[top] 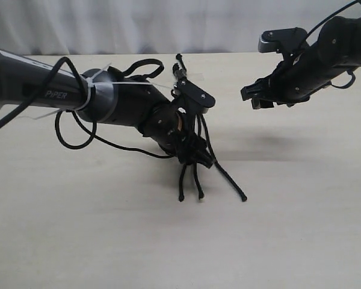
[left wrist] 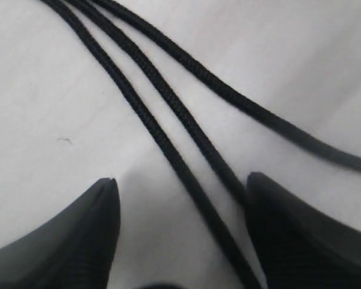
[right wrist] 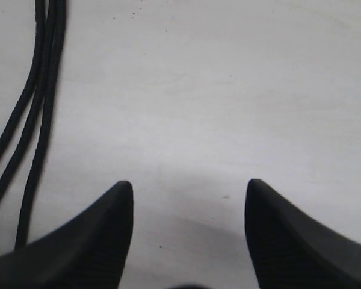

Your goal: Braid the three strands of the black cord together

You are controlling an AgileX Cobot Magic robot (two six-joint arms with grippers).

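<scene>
three strands (left wrist: 168, 102) lie unbraided mid-tabletop (top: 78, 229), nearly parallel. left gripper (left wrist: 180, 186) low over them, jaws wide, two strands between, likely lined up to take one. right gripper (top: 256, 99) raised, spread, empty.

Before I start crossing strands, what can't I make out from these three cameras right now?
Exterior view: the left arm covers the middle of the three strands; any crossing there is hidden.
Exterior view: what seems the knotted end is too small and dark to read.
Left wrist view: the strands run off the frame edges; tips and knot cut off.
Right wrist view: the frame edge clips the strands; ends unseen.
</scene>
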